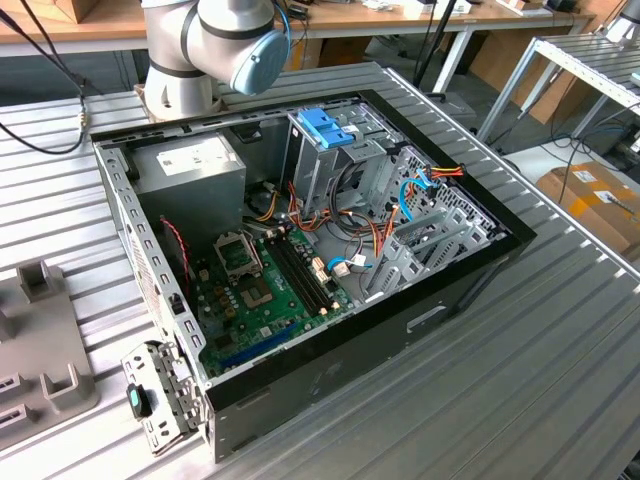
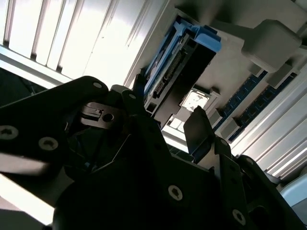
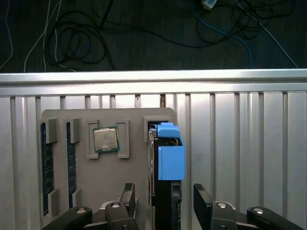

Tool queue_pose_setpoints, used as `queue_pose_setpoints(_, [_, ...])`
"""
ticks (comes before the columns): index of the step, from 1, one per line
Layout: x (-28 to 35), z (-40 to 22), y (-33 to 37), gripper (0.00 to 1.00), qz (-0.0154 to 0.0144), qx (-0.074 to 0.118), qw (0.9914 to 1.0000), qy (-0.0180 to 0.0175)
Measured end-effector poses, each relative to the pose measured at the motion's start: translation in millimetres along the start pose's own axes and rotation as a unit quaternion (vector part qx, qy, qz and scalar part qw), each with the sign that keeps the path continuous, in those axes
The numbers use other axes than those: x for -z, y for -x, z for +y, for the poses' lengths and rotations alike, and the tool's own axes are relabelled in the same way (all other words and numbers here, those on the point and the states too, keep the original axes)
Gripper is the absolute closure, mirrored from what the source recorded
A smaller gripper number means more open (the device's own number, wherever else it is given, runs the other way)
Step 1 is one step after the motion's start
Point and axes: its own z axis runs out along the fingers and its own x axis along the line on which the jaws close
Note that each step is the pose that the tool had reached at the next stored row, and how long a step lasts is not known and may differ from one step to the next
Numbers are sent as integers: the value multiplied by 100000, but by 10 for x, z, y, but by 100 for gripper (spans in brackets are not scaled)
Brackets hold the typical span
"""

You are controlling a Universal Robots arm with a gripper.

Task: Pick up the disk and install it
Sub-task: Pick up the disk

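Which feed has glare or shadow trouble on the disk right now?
First wrist view: even light on the disk, which stands inside the open tool. Second wrist view: glare bleaches the table, the tool is nearly black, the disk shaded. Exterior view: even, with mild shade inside the computer case.

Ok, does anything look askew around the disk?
Nothing stands out. The flat metal disk with light blue side rails stands squarely on edge in the grey holder tray, open fingers either side, not touching.
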Motion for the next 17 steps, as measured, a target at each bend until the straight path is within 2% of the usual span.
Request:
queue_pose_setpoints(3, [-41, 1, 1, 40, -7, 136, 100000, -10])
queue_pose_setpoints(6, [-135, 2, 2, 40, -9, 229, 100000, -8])
queue_pose_setpoints(7, [-146, 2, 2, 40, -6, 236, 100000, -3])
queue_pose_setpoints(17, [-161, -12, 5, 40, -6, 236, 100000, -3])
